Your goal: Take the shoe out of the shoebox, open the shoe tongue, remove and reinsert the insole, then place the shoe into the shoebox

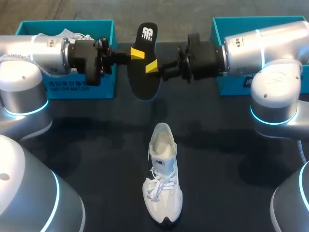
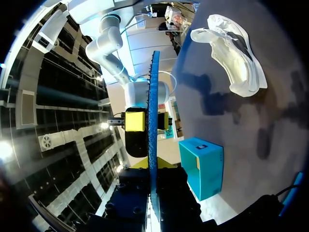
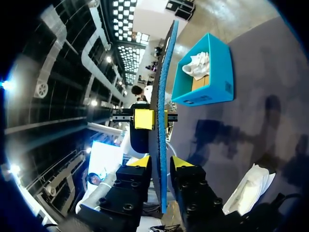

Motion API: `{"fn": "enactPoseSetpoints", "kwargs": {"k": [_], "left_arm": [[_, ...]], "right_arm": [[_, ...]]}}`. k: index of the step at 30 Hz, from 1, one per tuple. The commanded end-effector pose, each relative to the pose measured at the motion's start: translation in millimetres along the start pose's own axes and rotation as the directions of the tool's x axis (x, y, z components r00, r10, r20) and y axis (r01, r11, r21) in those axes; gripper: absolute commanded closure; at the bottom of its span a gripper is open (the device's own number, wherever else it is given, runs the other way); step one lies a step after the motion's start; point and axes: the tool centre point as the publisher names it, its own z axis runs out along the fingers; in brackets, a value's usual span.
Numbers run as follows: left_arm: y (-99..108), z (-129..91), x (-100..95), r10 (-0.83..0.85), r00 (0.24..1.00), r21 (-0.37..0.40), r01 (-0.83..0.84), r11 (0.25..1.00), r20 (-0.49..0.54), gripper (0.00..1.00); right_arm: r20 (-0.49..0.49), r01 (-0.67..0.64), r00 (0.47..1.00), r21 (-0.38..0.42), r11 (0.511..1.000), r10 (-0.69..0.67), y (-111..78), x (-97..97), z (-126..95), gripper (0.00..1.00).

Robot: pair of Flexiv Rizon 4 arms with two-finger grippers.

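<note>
White shoe lies laced on the desk, toe nearest; no marking on it is legible. Black insole is held above the desk, with a white logo at its far end. Left hand is clamped on the insole. Right hand is at the opposite edge, and its grip cannot be determined. Teal shoebox behind the left arm carries dark print, too small to read.

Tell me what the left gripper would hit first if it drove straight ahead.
Most likely the right gripper: it faces the left gripper head-on, and both clamp the same black foam insole between them. Depth is hard to judge.
</note>
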Motion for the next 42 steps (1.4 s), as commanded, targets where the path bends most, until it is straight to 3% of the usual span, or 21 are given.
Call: {"fn": "enactPoseSetpoints", "kwargs": {"k": [1,8,14,25,26,28,29,36,42], "left_arm": [[0,0,0.7,0.002,1.000,0.001,-0.002,1.000,0.002,1.00],[0,1,-0.1,0.001,1.000,0.007,-0.001,1.000,0.002,1.00],[-1,1,-0.2,0.001,1.000,0.007,-0.001,1.000,0.003,1.00],[-3,2,2.4,0.000,1.000,0.005,0.000,1.000,-0.001,1.00],[-3,2,2.7,0.000,1.000,0.009,0.000,1.000,-0.001,0.85],[-5,2,2.9,0.001,1.000,0.013,-0.001,1.000,-0.003,0.20],[-6,2,2.7,0.002,1.000,0.015,-0.002,1.000,-0.005,0.00],[-13,-11,3.3,0.016,0.999,0.041,-0.014,0.999,-0.044,0.00],[-23,-35,4.8,0.004,0.994,0.073,0.004,0.997,-0.111,0.00]], "right_arm": [[-0.002,0.000,1.000,0.002,1.000,0.000,0.7,-0.1,1,0.76],[-0.003,0.001,1.000,0.004,1.000,-0.001,1.6,0.3,2,0.79],[-0.003,0.002,1.000,0.008,1.000,-0.002,1.6,0.2,2,1.00],[-0.007,0.016,1.000,0.010,1.000,-0.015,0.0,0.7,3,1.00],[-0.007,0.016,1.000,0.010,1.000,-0.016,-0.1,0.7,3,1.00],[-0.006,0.020,1.000,0.009,1.000,-0.020,-0.7,0.8,3,1.00],[-0.005,0.023,1.000,0.008,1.000,-0.023,-0.8,0.9,3,1.00],[0.017,0.114,0.993,0.003,0.994,-0.114,-3.2,-1.8,-1,1.00],[0.024,0.215,0.976,-0.009,0.976,-0.215,-4.6,-6.5,-8,1.00]]}}
